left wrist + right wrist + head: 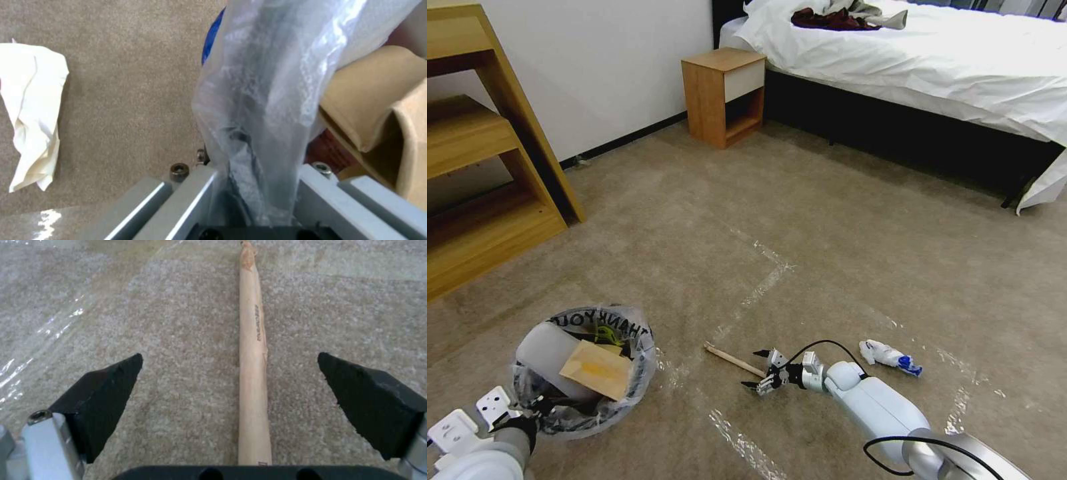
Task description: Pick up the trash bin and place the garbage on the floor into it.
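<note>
On the carpet (827, 220) at six o'clock, the right gripper (759, 369) straddles the wooden stick (253, 380), jaws wide, gripping nothing. Light and stiff, it should pinch best mid-shaft. At eight o'clock the left gripper (256, 203) is clamped on the trash bin (586, 373) rim.

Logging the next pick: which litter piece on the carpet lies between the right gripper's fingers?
The wooden stick, lying between the open right gripper; the white-blue wad lies apart, beside the arm.

landmark trash bin (584, 371) | wooden stick (735, 361) on floor (827, 253) to its right | wad (890, 355) farther right | cardboard scrap (598, 369) inside bin | nightstand (724, 95) far behind
</note>
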